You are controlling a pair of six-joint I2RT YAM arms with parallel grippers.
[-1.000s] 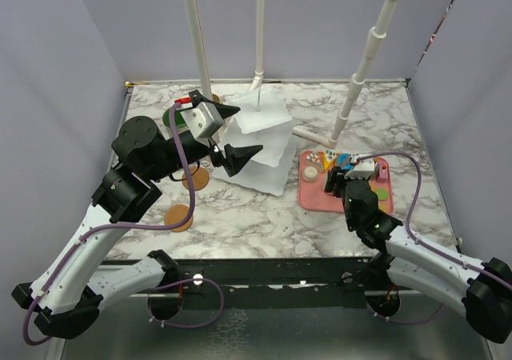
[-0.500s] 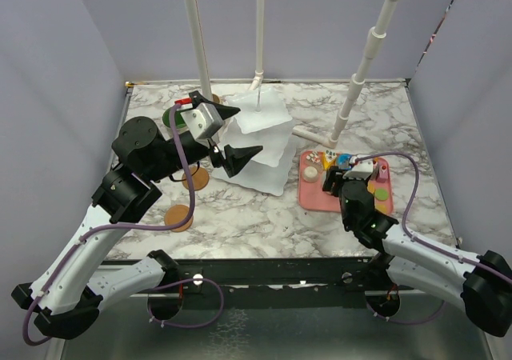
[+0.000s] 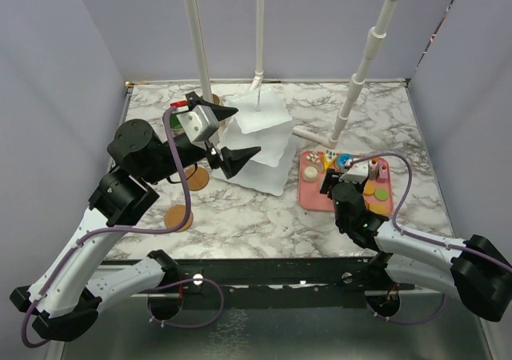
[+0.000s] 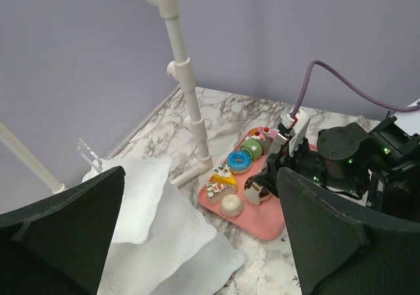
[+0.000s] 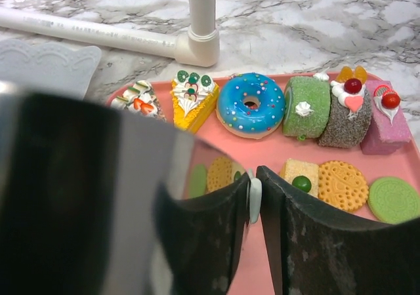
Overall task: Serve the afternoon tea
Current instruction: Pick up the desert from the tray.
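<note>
The white tiered stand [image 3: 264, 148] of wavy plates stands mid-table and also shows in the left wrist view [image 4: 157, 223]. My left gripper [image 3: 234, 134] hovers open and empty just left of it. My right gripper [image 3: 326, 182] is low over the pink tray's [image 3: 314, 198] left end, closing on a small pastry with a white base and chocolate top [image 4: 257, 190]. In the right wrist view only the pastry's thin white edge [image 5: 254, 200] shows between the fingers. A blue doughnut [image 5: 251, 105], a green roll [image 5: 306, 106], a yellow wedge [image 5: 191, 93] and biscuits [image 5: 342, 185] lie on the tray. The green-lined mug [image 3: 171, 120] is half hidden.
Two brown coasters [image 3: 197, 178] [image 3: 178, 216] lie left of the stand. White PVC posts [image 3: 360, 72] [image 3: 196, 32] rise at the back, with a pipe foot [image 3: 316, 136] lying just behind the tray. Grey walls close in both sides.
My right wrist has shifted slightly left along the tray's left end. My left gripper has tilted a little to the left, still open.
</note>
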